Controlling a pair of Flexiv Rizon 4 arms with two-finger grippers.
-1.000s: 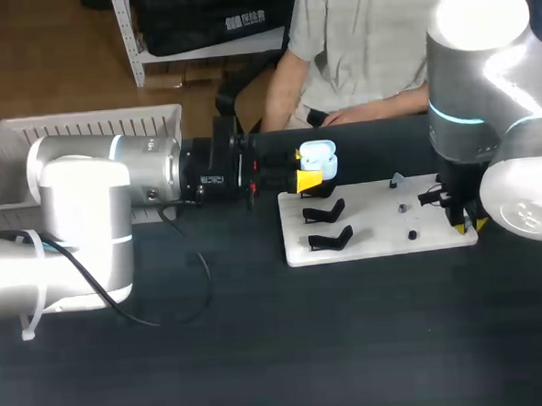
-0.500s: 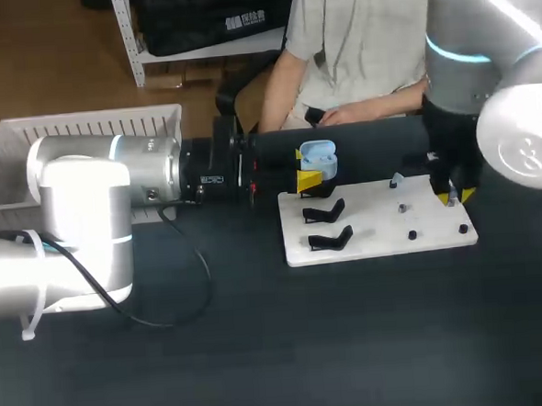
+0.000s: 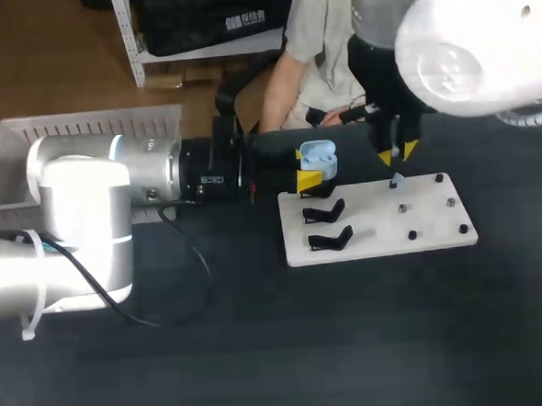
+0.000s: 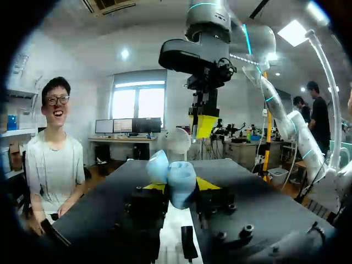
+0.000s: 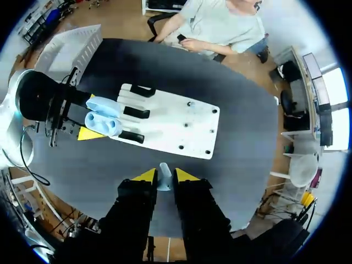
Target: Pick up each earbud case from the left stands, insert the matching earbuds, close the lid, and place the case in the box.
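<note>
**Open earbud case and one earbud, each held in a gripper above the table**

1. White slatted box (image 3: 10, 150): stands at the far left of the dark table (image 3: 262, 351), behind the left arm (image 3: 104, 176).
2. Black cable (image 3: 199, 267): loops from the left arm down onto the table.
3. Left gripper (image 3: 308, 179): lies level over the table and points toward the white board. Its yellow fingertips (image 4: 206, 184) are clamped on the earbud case from two sides.
4. Earbud case (image 3: 319, 157): light blue, lid open, held off the table at the board's far left corner, above the farthest stand. In the left wrist view, lid and body show as two rounded lobes (image 4: 176, 176) between the fingers.
5. White board (image 3: 383, 226): flat on the table, right of centre.
6. Black stands (image 3: 327, 209): in a row along the board's left end. The two nearer ones carry nothing.
7. Dark pegs (image 3: 412, 236): dotted over the board's right half. A small pale piece (image 3: 396, 179) sits on the far peg, too small to name.
8. Right gripper (image 3: 398, 151): hangs pointing down, above the table just beyond the board's far edge. Its fingers are closed on an earbud.
9. Earbud (image 5: 164, 177): pale, pinched upright between the right gripper's yellow tips, well apart from the case.
</note>
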